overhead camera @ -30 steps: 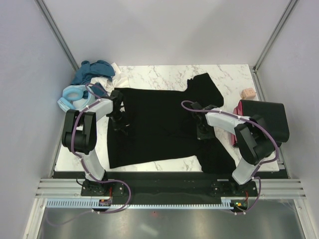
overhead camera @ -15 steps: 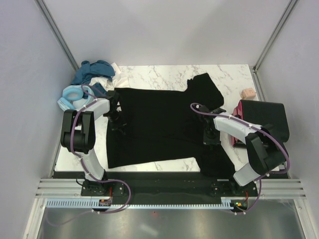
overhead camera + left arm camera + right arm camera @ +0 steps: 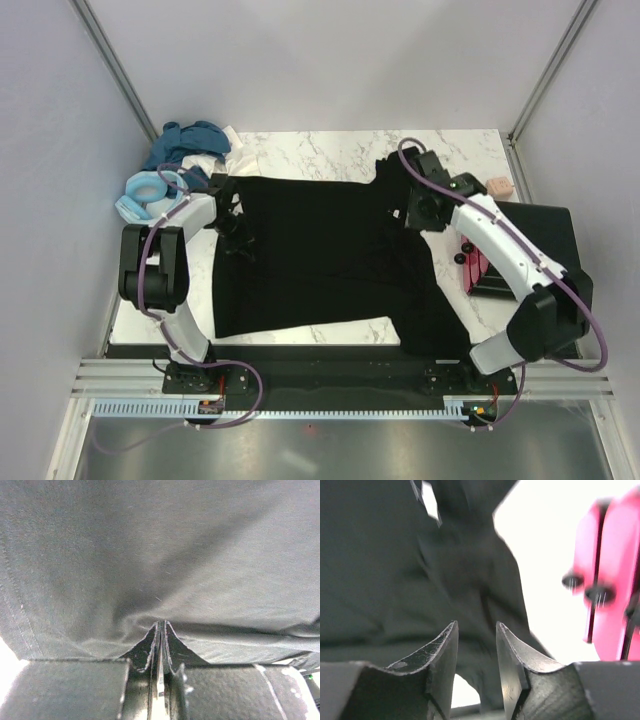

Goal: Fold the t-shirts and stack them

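On table point(image 3: 320, 150), spread t-shirt point(image 3: 320, 250) central, heap of t-shirts point(image 3: 190, 145) far left, small block point(image 3: 497, 187) far right.

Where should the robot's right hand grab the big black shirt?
The collar of the black t-shirt, pinched from straight above. The shirt lies flat on the table, so only a loose edge can be pinched. The open right gripper hovers there.

Arms, two: left arm point(image 3: 160, 265); right arm point(image 3: 505, 250); grippers, two, one per arm: left gripper point(image 3: 161, 630); right gripper point(image 3: 476, 625); table point(image 3: 320, 150), one; black shirt point(image 3: 320, 250) spread flat, one; heaped at the far-left corner: teal shirt point(image 3: 190, 140), one; light blue shirt point(image 3: 148, 195), one; white shirt point(image 3: 215, 160), one (the heap hides an exact count); beige block point(image 3: 497, 186), one; at the right edge: pink object point(image 3: 474, 270), one; black bulk point(image 3: 545, 235), one (layers uncountable).
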Available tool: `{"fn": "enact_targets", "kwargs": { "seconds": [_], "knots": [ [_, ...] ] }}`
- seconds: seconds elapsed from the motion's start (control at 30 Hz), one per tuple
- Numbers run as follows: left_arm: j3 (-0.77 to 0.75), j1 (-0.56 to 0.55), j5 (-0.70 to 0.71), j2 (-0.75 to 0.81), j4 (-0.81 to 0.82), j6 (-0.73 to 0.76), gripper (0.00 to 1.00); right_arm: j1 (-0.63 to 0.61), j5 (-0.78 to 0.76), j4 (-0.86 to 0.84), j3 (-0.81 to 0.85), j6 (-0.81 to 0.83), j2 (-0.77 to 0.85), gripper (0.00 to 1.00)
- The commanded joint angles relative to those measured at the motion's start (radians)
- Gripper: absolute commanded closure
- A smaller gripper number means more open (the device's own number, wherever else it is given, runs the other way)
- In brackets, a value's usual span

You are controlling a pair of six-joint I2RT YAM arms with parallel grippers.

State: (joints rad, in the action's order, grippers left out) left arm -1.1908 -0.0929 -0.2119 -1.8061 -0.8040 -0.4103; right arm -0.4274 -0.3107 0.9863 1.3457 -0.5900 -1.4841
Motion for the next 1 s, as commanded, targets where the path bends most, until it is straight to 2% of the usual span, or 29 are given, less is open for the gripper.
{"fn": "enact_targets", "kwargs": {
  "seconds": [0.0, 0.1, 0.2, 0.4, 0.63, 0.97],
  "knots": [
    [-0.036, 0.004, -0.009, 0.105, 0.022, -0.005, 0.91, 0.059, 0.034, -0.110, 0.092, 0.180, -0.168, 0.55],
    [-0.015, 0.004, -0.012, 0.128, 0.014, -0.005, 0.92, 0.075, 0.094, -0.210, 0.119, 0.248, -0.266, 0.48],
    [0.003, 0.002, -0.011, 0.137, 0.008, -0.005, 0.92, 0.078, 0.111, -0.227, 0.191, 0.292, -0.375, 0.49],
    [0.011, 0.004, 0.002, 0.142, -0.004, 0.005, 0.95, 0.082, 0.107, -0.262, 0.291, 0.326, -0.490, 0.48],
    [0.007, 0.002, 0.002, 0.122, -0.008, 0.008, 0.96, 0.087, 0.111, -0.258, 0.354, 0.343, -0.559, 0.44],
    [-0.003, 0.004, 0.006, 0.105, -0.009, 0.010, 0.96, 0.102, 0.202, -0.230, 0.362, 0.337, -0.591, 0.46]
  ]
}}
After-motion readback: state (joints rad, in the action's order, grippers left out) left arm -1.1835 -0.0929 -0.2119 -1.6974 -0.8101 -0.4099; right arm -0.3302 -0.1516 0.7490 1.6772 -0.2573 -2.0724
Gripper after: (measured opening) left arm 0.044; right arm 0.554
